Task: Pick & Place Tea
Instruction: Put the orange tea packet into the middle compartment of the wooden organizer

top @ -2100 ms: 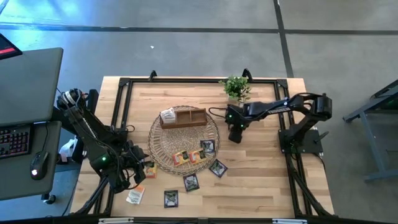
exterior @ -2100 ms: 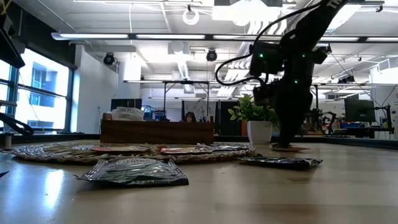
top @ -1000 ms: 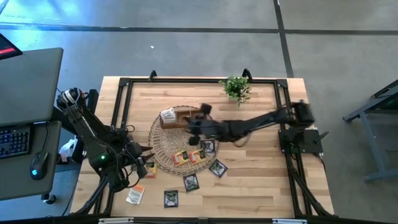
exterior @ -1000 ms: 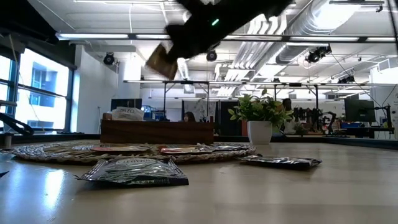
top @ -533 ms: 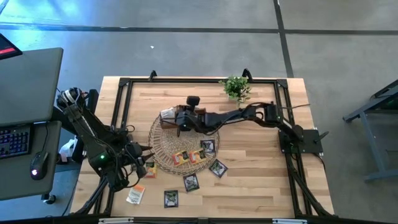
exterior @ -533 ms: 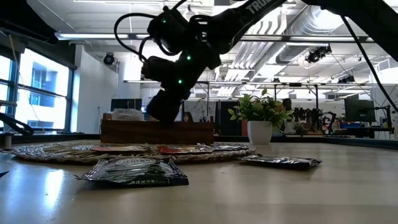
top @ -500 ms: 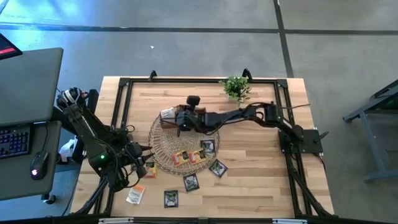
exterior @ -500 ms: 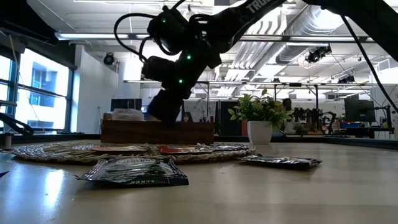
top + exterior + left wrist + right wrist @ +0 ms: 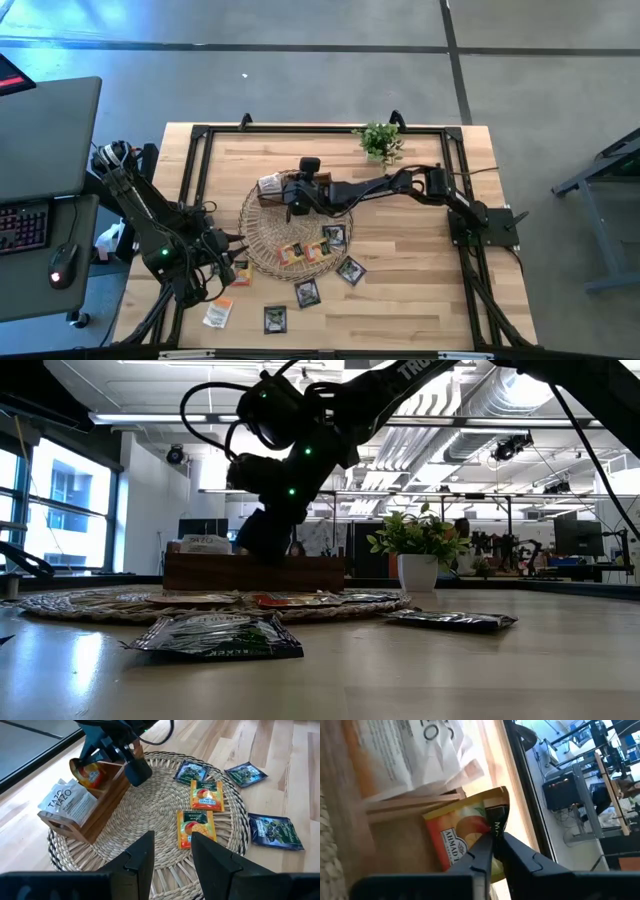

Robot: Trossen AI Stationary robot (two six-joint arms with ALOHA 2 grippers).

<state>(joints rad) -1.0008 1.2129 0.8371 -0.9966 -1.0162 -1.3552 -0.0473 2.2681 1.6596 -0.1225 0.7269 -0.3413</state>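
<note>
My right gripper reaches across the round woven mat to the brown wooden divided tray and is shut on an orange tea packet, which stands in a tray compartment beside a white packet. In the low view the right gripper dips in front of the tray's top edge. Two orange packets and a dark one lie flat on the mat. Several more lie on the wood near it. My left gripper is open, off the mat's near-left edge, touching nothing. My right gripper pinches the orange packet between its two fingers at the dark-printed strip along one edge. The fingers come slanting down from the table's right. The packet stands tilted inside the tray compartment; whether it rests on the bottom I cannot tell.
A small green potted plant stands near the far edge. A black frame runs along the table's edges. A desk with keyboard and mouse is beyond the left edge. Bare wood lies right of the mat.
My right arm has carried the orange packet leftward over the mat and lowered it from high above the table into the tray compartment, staying shut on it. In the last half second it has barely moved.
</note>
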